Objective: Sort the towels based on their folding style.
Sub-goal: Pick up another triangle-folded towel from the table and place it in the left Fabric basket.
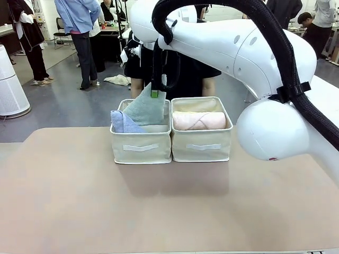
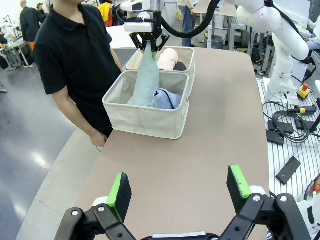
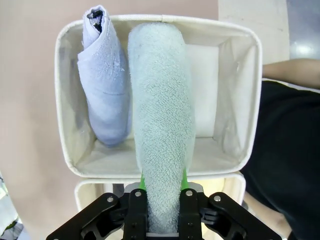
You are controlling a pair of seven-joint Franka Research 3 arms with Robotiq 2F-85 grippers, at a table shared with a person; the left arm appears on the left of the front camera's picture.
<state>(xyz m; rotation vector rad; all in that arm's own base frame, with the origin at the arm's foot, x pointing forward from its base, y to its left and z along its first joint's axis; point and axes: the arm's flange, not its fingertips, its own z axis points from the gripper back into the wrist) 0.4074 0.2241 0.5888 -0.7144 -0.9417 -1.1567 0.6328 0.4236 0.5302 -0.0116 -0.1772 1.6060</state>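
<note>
The folded towel [image 3: 160, 135] gripped from above is a pale grey-green, and the one [image 3: 105, 90] beside it in the same basket is lavender-blue. Both baskets [image 1: 141, 146] are plain beige with a cream strip on the front. The rolled towel [image 1: 198, 120] in the neighbouring basket is light pink. The table [image 1: 169, 206] is a dull pinkish tan. The person's shirt [image 2: 75, 60] is black. The grippers [image 2: 180, 192] are black with bright green pads.
</note>
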